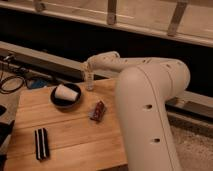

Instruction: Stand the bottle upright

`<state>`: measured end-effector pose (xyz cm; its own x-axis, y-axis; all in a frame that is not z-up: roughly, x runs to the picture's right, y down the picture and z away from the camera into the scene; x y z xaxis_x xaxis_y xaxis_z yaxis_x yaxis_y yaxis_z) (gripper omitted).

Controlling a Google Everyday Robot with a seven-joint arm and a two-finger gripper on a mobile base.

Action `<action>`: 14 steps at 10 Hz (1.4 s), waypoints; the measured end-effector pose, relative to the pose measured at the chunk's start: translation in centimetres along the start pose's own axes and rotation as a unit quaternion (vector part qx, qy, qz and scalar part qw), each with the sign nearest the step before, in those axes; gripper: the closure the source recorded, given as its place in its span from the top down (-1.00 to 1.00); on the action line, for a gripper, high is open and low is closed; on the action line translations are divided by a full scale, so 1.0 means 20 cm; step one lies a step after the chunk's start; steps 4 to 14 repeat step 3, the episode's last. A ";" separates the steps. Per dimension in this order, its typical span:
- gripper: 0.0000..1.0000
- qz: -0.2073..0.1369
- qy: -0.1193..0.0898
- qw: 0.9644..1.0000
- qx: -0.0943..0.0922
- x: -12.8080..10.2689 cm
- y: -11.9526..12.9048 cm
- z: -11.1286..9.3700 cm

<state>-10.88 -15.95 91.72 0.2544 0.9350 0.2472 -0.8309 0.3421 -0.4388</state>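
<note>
- Camera view: the big white robot arm (150, 95) reaches from the right across the far edge of the pale wooden worktop (70, 135)
- its claw (88, 69) sits at the far edge of the worktop, right over the small slim clear plastic bottle (89, 82); I cannot tell how the claw is set
- the bottle stands upright near the far edge, just beside the dark round bowl (65, 99)
- a white paper cup (66, 92) lies on its side in the bowl
- a flat dark reddish-brown packet (98, 111) lies near the middle of the worktop
- a black ribbed bar (41, 143) rests near the front left corner
- dark cables (12, 82) lie off the left side
</note>
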 end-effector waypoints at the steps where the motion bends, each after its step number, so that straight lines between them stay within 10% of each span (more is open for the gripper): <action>1: 0.26 0.001 0.000 1.000 0.000 0.00 -0.01 0.00; 14: 0.25 -0.001 0.004 1.000 -0.002 -0.01 0.00 0.00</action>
